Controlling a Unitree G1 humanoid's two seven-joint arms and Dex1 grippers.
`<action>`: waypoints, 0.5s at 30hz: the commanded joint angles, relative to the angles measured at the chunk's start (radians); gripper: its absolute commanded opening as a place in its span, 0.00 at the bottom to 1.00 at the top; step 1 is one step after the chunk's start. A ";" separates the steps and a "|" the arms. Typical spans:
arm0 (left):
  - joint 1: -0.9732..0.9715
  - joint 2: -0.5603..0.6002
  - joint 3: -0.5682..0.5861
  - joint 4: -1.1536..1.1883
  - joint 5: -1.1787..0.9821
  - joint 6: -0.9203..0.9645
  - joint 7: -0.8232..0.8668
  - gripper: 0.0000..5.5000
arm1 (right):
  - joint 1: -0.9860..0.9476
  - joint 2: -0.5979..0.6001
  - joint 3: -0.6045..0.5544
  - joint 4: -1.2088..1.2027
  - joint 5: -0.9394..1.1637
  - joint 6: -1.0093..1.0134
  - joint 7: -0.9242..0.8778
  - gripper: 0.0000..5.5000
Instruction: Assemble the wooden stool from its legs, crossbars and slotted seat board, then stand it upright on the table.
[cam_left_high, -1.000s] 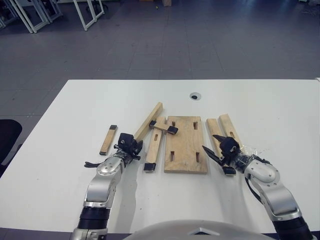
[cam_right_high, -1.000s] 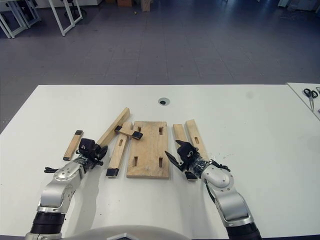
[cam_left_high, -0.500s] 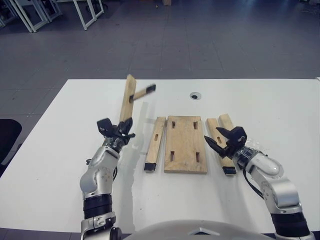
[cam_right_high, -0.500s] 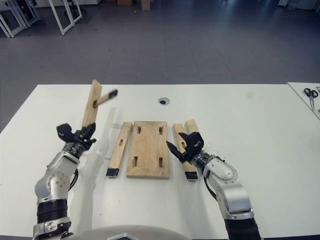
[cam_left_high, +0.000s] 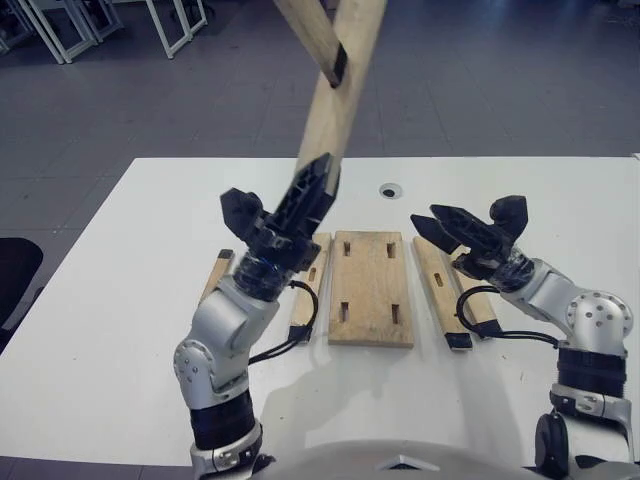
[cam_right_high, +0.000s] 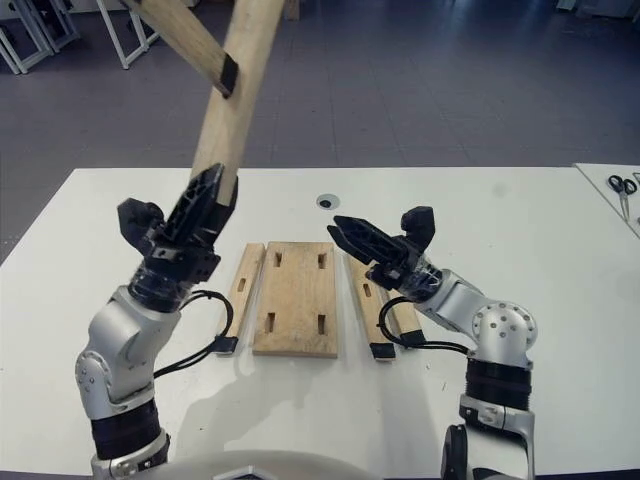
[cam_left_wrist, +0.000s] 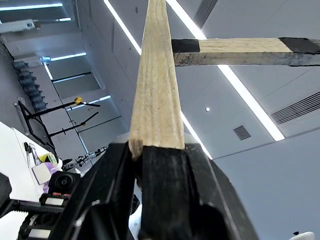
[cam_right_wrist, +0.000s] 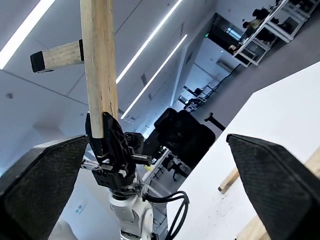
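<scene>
Left end effector (cam_left_high: 290, 200) clenched on a pale wooden leg (cam_left_high: 340, 90) carrying a black-tipped crossbar (cam_left_high: 305, 25), held clear of the white tabletop (cam_left_high: 150, 250), presumably for fitting. Right end effector (cam_left_high: 478, 222) released, empty.

White table (cam_left_high: 110, 300), seat board (cam_left_high: 371, 288), legs (cam_left_high: 440, 295)

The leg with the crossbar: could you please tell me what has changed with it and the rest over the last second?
The left hand lifted the leg off the table and swung it steeply up, crossbar at the top. The open right hand rose from table level to above the two right legs. The board and those legs stayed put.
</scene>
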 joint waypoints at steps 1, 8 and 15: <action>0.058 -0.186 -0.105 -0.048 -0.012 -0.022 -0.010 0.19 | -0.097 -0.018 0.015 0.005 0.099 0.071 0.033 0.92; 0.162 -0.264 -0.383 -0.286 -0.012 -0.391 0.333 0.19 | -0.258 0.031 0.069 0.022 0.033 0.019 0.087 0.92; 0.019 -0.292 -0.591 -0.530 -0.012 -0.913 0.772 0.19 | -0.346 0.116 0.116 0.114 -0.026 -0.039 0.150 0.92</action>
